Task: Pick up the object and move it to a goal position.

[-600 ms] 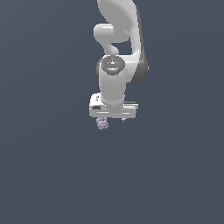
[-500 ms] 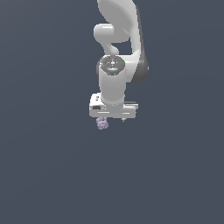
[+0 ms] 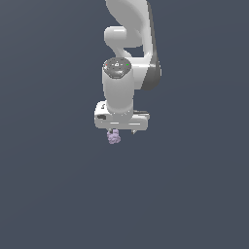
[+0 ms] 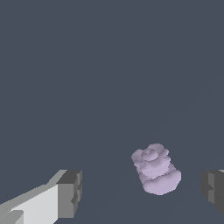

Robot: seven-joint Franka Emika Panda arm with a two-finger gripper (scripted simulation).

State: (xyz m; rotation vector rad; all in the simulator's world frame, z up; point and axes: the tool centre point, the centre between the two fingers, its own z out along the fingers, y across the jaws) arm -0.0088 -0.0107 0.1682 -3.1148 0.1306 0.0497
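The small pale lilac lumpy object (image 4: pixel 155 169), bumpy like a cluster of blobs, lies on the flat dark grey-blue floor (image 4: pixel 109 65), and the wrist view gives the clear look: it sits between the two dark grey finger pads (image 4: pixel 70 194), apart from both, nearer the pad cut off at the frame edge. So the white gripper (image 4: pixel 142 192) is spread wide, grasping nothing. Over in the exterior view the same object (image 3: pixel 114 138) is only a tiny purple smudge peeking out just under the gripper's (image 3: pixel 121 130) white body, toward the exterior view's left, and the fingers themselves are too small and tucked under to make out. That view does show the white jointed arm (image 3: pixel 119 87) standing straight above, its upper links cut off at the frame's top edge.
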